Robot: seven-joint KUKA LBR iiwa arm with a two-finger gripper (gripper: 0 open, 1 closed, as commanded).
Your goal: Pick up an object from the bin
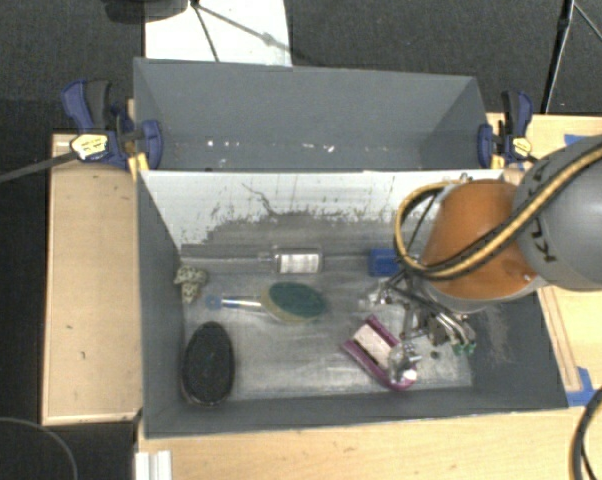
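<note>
Purple-and-white flat packet [373,348] is lying against my claw [409,364]; I'm unable to tell its grip, lifting still pending.

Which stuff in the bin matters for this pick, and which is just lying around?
In play:
- gripper
- purple-and-white packet, right under the gripper, lower right

Lying about:
- black oval pad
- green round brush
- clear tube
- blue piece
- small crumpled scrap
</note>
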